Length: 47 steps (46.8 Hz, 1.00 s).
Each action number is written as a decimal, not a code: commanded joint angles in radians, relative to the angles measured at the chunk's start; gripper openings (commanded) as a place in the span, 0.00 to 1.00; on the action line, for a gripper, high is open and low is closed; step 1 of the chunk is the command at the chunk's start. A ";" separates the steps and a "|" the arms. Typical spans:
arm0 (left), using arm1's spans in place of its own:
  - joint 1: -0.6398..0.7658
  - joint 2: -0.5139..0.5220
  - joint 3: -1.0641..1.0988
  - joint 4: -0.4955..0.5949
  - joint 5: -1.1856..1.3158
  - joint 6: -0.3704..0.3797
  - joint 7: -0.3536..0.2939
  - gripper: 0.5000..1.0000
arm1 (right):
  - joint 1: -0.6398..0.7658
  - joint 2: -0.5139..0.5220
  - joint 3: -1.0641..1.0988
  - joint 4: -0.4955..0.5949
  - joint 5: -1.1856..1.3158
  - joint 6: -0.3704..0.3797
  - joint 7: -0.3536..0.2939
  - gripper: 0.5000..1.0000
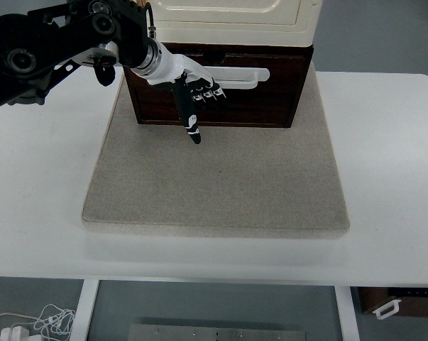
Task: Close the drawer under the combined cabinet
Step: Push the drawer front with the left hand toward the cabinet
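Left hand (191, 89) sits against the front of the dark wooden drawer (217, 89) at the base of the cream cabinet (235, 18): three fingers curled by the white handle (242, 74), one pointing down, gripping nothing. Cabinet stands on a grey mat (214, 177) atop the white table (384, 177).

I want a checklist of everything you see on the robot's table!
Surface: white table under a grey felt mat.
Job's things: dark brown wooden drawer with white bar handle, below a cream cabinet.
Clutter: nothing seen.
Grippers: left hand against the drawer front, one finger pointing down, others curled; right arm not in view.
Cables: white cords on floor.
Surroundings: grey floor.
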<state>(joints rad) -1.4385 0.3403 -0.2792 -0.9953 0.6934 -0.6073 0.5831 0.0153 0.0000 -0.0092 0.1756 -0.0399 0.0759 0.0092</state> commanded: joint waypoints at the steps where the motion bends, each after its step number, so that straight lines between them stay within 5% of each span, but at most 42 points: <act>1: 0.001 0.000 -0.003 0.003 0.001 0.000 0.000 1.00 | -0.001 0.000 0.000 -0.001 0.000 -0.001 0.000 0.90; 47: 0.001 -0.003 -0.008 0.000 -0.002 -0.002 -0.014 1.00 | -0.001 0.000 0.000 -0.001 0.000 0.001 0.000 0.90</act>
<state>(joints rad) -1.4383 0.3397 -0.2886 -0.9903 0.6931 -0.6090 0.5722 0.0143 0.0000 -0.0093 0.1754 -0.0399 0.0758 0.0092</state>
